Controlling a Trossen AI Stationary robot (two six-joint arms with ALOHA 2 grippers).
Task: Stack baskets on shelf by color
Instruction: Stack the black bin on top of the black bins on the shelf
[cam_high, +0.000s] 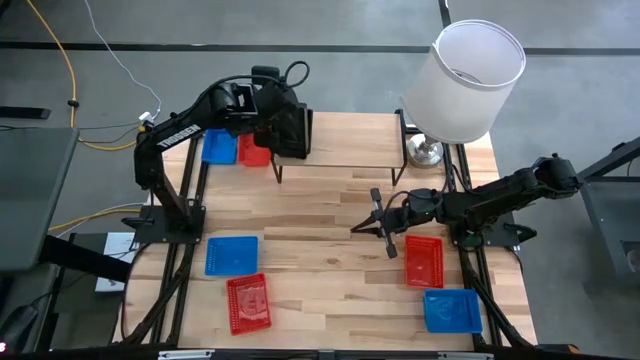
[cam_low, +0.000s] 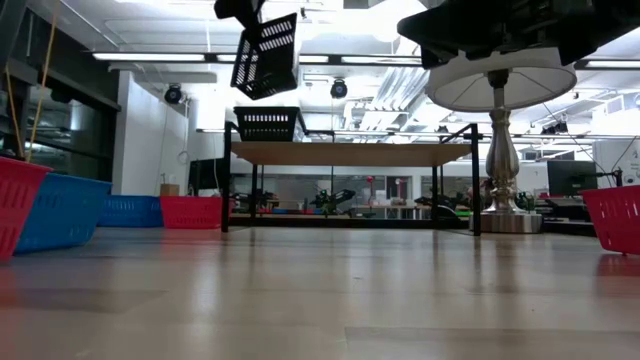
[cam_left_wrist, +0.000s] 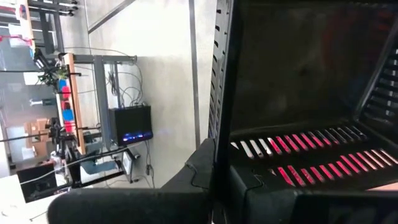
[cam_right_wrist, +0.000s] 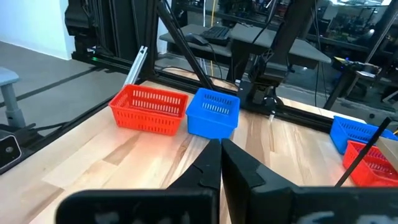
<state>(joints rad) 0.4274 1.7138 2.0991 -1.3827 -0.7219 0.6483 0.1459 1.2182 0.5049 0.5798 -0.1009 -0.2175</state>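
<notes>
I have the left end effector (cam_high: 285, 125) clamped on a black basket (cam_high: 289, 130), tilted in the air above the shelf (cam_high: 350, 150)'s left end, where another black basket (cam_low: 268, 123) already sits. My plan: level it, line up the rims, lower it straight so the perforated plastic trays nest. The right end effector (cam_high: 368, 226) waits pinched together in front of the shelf, over the tabletop (cam_high: 320, 260).
</notes>
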